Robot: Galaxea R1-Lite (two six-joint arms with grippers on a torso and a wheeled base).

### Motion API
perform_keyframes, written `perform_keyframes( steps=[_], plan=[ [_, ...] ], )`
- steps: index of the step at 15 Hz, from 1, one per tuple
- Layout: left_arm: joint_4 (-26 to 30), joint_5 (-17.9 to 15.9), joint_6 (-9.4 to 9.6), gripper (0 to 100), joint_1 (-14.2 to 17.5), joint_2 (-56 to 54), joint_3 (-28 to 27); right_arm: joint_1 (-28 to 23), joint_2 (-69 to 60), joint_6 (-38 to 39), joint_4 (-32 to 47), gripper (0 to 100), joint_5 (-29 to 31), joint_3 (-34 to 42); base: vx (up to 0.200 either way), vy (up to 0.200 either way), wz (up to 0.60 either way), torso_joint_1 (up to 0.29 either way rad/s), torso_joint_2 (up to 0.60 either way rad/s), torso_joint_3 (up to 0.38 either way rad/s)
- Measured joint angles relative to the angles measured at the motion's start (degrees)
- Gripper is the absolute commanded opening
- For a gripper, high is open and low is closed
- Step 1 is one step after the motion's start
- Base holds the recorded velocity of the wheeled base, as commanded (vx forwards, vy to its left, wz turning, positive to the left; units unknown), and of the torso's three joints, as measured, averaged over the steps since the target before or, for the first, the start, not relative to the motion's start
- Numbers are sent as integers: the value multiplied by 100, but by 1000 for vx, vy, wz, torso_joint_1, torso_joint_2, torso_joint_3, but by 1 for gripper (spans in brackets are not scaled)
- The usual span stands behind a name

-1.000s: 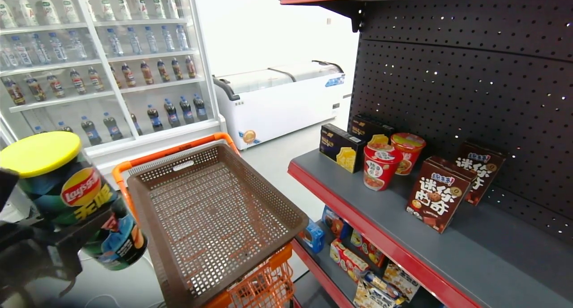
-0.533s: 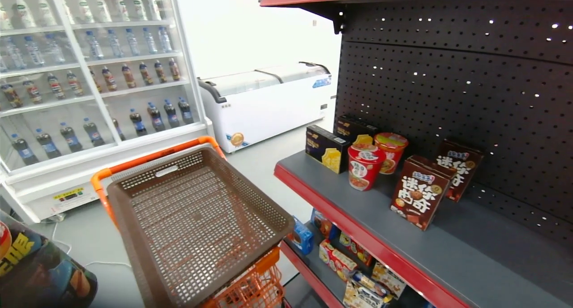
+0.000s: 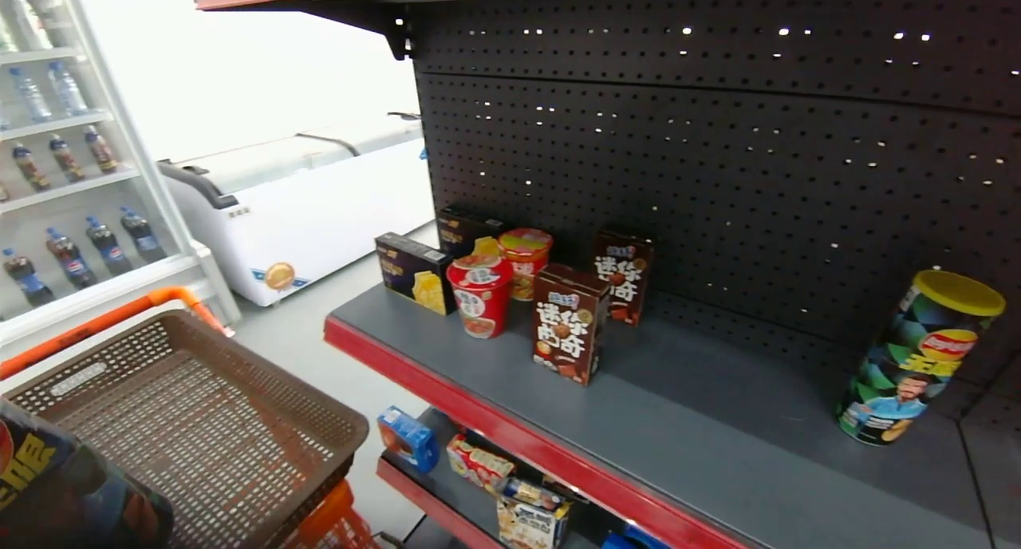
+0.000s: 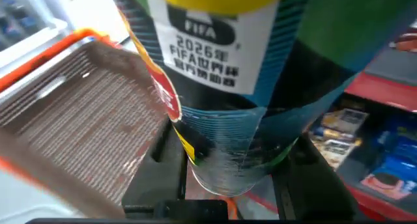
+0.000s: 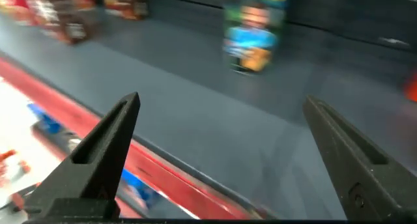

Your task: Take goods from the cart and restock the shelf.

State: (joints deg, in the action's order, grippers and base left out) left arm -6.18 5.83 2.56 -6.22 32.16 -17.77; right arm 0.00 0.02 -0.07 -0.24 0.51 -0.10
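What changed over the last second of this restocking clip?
The head camera swung right, so the brown basket and cookie boxes only slid left in the picture, and a chips can standing on the shelf came into view. The left gripper moved its held can. Nothing was let go; the boxes stayed put.

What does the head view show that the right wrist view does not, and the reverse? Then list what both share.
Head view, not right wrist: the brown basket, red cup noodles, the chest freezer, and a second chip can at the corner. Right wrist, not head: the right gripper, open, near the grey shelf. Both: that shelf, the standing chip can, brown boxes.
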Motion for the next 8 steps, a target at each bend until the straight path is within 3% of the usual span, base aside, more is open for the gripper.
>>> perform_keyframes(
  steps=[8],
  plan=[
    [-2,-17,-10,0,-4,-116,77,0,0,-2,2,100,2,0,0,0,-600,2,2,3]
  ],
)
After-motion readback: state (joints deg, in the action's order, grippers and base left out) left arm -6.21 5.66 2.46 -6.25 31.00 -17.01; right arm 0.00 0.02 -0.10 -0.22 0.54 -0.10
